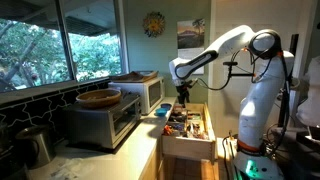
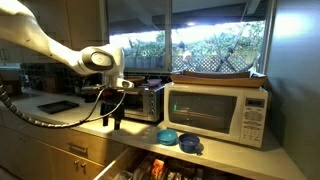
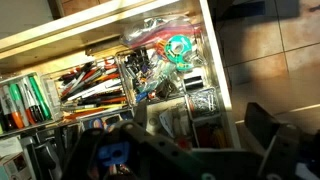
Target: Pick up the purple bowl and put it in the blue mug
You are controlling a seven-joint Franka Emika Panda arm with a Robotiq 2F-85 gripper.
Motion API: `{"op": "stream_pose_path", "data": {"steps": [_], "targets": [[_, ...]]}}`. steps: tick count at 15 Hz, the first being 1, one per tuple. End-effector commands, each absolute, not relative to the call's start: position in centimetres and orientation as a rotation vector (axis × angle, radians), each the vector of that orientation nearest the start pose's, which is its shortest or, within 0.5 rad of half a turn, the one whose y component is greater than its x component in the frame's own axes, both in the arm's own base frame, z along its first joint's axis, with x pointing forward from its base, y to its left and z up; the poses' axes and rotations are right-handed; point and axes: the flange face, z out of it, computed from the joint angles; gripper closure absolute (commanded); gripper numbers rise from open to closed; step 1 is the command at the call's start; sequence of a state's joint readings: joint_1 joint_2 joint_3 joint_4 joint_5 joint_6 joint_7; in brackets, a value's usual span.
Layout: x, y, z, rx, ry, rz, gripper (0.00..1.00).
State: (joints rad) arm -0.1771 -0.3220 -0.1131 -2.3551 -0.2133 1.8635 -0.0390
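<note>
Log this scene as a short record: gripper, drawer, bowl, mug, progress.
gripper: open, empty, above the open drawer
drawer: pulled out, compartments crammed with pens and small items
purple bowl: on the counter in front of the microwave, untouched
blue mug: on the counter beside the purple bowl
progress: bowl not yet picked up

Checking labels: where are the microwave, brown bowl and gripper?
microwave (image 2: 205, 110): in an exterior view, on its door.
brown bowl (image 1: 98, 99): in an exterior view, on its outer wall.
gripper (image 2: 111, 124): in an exterior view, between its fingers.
</note>
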Motion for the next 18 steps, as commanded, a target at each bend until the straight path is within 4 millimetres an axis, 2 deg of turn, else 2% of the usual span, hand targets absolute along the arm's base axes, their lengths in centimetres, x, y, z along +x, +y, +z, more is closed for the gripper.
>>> {"op": "stream_pose_path", "data": {"steps": [1, 4, 5, 7, 9, 10, 11, 12, 14, 15, 16, 17, 18], "targets": [[40.6, -14.0, 44.2, -3.248, 0.266, 0.317, 0.0], [40.6, -14.0, 44.2, -3.248, 0.266, 0.317, 0.0], [41.6, -13.6, 44.8, -3.211, 0.348, 0.227, 0.0], [44.0, -11.4, 46.7, -3.165, 0.398, 0.028, 0.0], [46.5, -8.4, 50.1, -3.16, 0.387, -0.196, 0.0], [47.2, -6.4, 52.6, -3.156, 0.343, -0.309, 0.0], [48.1, -5.0, 54.3, -3.154, 0.317, -0.415, 0.0], [48.6, -2.9, 57.1, -3.163, 0.27, -0.524, 0.0], [49.8, -0.3, 60.9, -3.14, 0.21, -0.736, 0.0], [50.4, 0.5, 62.5, -3.114, 0.205, -0.844, 0.0], [49.6, -0.4, 60.5, -3.134, 0.203, -0.719, 0.0], [49.7, 0.3, 61.6, -3.123, 0.191, -0.761, 0.0], [49.7, 0.4, 61.7, -3.124, 0.189, -0.759, 0.0]]}}
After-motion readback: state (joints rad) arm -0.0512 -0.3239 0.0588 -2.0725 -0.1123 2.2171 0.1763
